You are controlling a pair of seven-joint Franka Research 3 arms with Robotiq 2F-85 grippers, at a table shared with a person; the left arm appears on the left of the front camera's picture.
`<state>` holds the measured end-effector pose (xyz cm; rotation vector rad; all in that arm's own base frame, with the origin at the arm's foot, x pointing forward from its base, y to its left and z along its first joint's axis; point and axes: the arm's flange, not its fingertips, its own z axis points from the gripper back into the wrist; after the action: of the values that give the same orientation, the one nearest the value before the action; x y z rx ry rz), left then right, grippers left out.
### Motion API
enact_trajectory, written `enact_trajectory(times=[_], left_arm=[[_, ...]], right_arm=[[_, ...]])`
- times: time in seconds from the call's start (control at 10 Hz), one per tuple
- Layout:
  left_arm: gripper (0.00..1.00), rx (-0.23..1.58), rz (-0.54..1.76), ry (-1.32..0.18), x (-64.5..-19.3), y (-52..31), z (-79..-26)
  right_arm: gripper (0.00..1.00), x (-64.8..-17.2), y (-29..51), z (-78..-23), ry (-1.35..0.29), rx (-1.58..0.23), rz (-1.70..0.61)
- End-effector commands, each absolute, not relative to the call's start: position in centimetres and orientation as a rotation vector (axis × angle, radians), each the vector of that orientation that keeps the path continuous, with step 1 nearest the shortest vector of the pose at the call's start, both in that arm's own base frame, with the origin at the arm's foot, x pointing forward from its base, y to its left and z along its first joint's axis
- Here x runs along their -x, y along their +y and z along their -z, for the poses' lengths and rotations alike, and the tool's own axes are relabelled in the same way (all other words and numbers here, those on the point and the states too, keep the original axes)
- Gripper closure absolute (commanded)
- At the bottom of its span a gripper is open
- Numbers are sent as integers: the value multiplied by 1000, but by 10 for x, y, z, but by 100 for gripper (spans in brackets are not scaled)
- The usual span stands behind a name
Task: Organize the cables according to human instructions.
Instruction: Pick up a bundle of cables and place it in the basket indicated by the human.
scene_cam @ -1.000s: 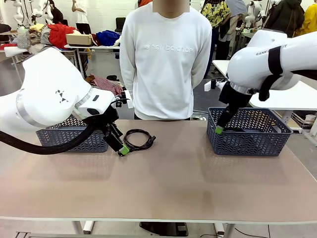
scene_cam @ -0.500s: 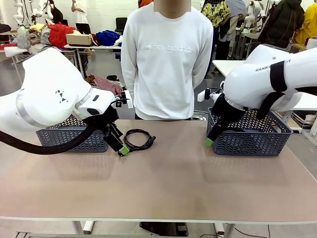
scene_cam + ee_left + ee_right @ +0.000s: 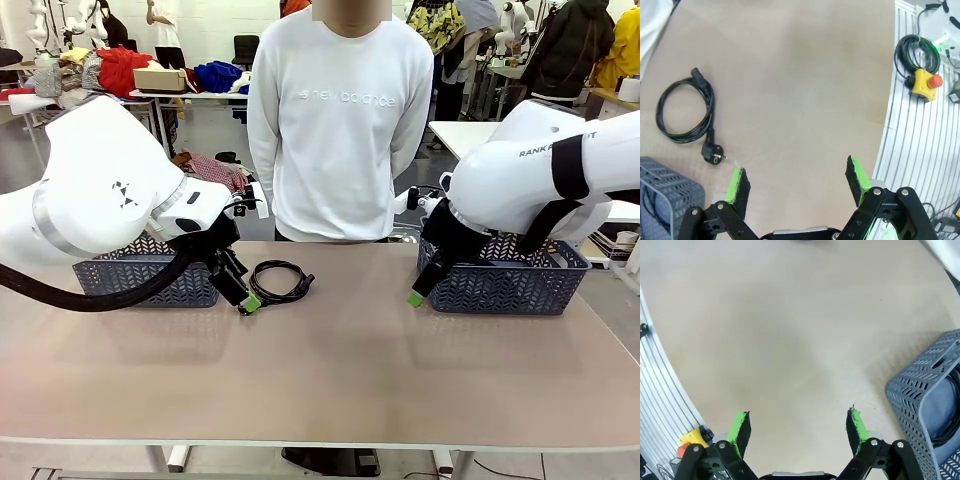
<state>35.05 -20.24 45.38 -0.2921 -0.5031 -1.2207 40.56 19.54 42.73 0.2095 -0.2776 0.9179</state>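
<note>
One coiled black cable (image 3: 280, 280) with a chunky round plug lies on the table just right of my left gripper (image 3: 250, 302). In the left wrist view the same cable (image 3: 686, 117) lies off to the left of the open left gripper (image 3: 797, 180), whose jaws hold nothing. My right gripper (image 3: 414, 297) hangs open just outside the left front corner of the right basket (image 3: 500, 285). The right wrist view has the open right gripper (image 3: 797, 426) over bare table, with black cable (image 3: 947, 427) inside that basket (image 3: 920, 400). The left basket (image 3: 662, 187) holds another black cable (image 3: 650, 210).
A grey basket (image 3: 140, 280) stands at the left behind my left arm. A person in a white sweatshirt (image 3: 340, 120) stands at the far side, hands behind the back. A yellow emergency-stop box (image 3: 925, 82) sits beyond the table's near edge.
My right arm has drawn its gripper out of the right basket and moved it left, down beside the basket's front corner. The left arm and the cable on the table have not moved.
</note>
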Motion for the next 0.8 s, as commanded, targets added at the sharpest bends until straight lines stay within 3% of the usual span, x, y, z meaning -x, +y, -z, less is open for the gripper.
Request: enact_trajectory(times=[0.0, 0.7], left_arm=[[0, 289, 1216, -505, -349, -201, -452], [0, 289, 1216, -505, -349, -201, -452]], right_arm=[[0, -406, 194, -427, -277, -208, -914], [0, -406, 194, -427, -277, -208, -914]])
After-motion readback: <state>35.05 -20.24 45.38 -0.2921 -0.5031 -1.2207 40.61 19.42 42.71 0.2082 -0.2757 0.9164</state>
